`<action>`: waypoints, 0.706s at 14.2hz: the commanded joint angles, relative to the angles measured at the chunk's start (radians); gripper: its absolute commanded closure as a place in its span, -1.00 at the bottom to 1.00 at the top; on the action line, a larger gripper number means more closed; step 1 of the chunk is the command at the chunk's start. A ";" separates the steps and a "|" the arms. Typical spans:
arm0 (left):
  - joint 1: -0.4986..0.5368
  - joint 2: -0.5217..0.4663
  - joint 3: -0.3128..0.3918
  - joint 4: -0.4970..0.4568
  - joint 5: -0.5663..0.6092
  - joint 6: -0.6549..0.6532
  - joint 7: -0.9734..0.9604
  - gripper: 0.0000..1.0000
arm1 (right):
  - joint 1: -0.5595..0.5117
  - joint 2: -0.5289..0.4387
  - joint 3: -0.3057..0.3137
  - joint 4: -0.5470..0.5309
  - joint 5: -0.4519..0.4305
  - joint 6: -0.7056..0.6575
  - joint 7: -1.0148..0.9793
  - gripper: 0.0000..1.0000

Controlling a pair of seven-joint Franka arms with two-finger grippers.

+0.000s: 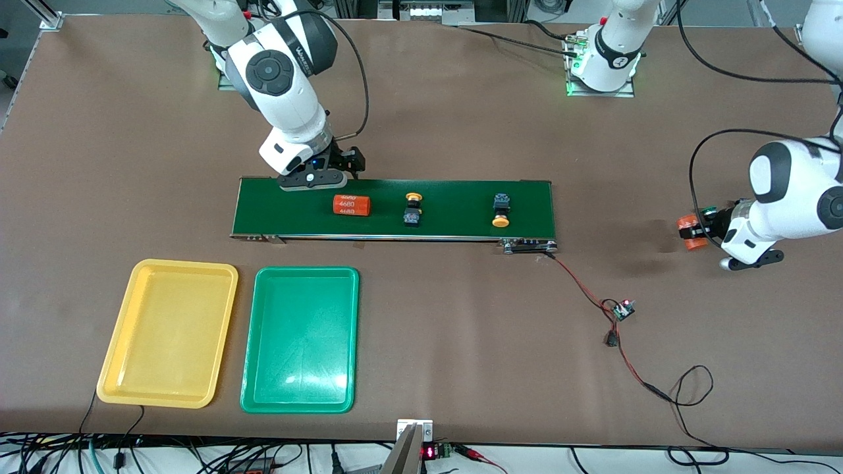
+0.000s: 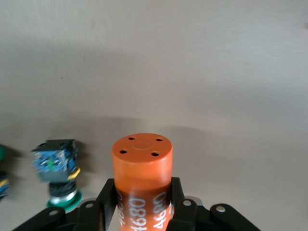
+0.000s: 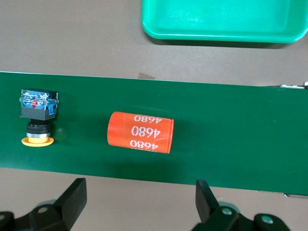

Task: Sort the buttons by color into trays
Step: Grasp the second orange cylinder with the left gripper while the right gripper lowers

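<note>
Two yellow-capped buttons (image 1: 413,209) (image 1: 501,210) lie on the dark green conveyor belt (image 1: 454,210); one of them (image 3: 38,118) shows in the right wrist view. My right gripper (image 1: 332,170) (image 3: 139,192) hangs open and empty over the belt's edge nearest the robots. My left gripper (image 1: 699,230) (image 2: 142,192) is shut on an orange cylinder (image 2: 142,163) marked 4680, low over the table past the belt's end on the left arm's side. A green-capped button (image 2: 57,171) stands on the table beside that cylinder. The yellow tray (image 1: 168,332) and green tray (image 1: 299,339) lie side by side, nearer the front camera than the belt.
A second orange 4680 cylinder (image 1: 352,205) lies on the belt below the right gripper. Red and black wires run from the belt's end to a small circuit board (image 1: 622,309) and on toward the table's front edge.
</note>
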 commanded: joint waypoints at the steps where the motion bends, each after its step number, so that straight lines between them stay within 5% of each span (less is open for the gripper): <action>1: -0.079 -0.109 0.005 -0.032 -0.022 -0.068 0.079 1.00 | 0.025 0.037 0.000 0.033 -0.067 -0.001 0.071 -1.00; 10: -0.178 -0.133 -0.036 -0.028 -0.193 -0.071 0.862 1.00 | 0.029 0.057 -0.001 0.047 -0.095 -0.001 0.096 -1.00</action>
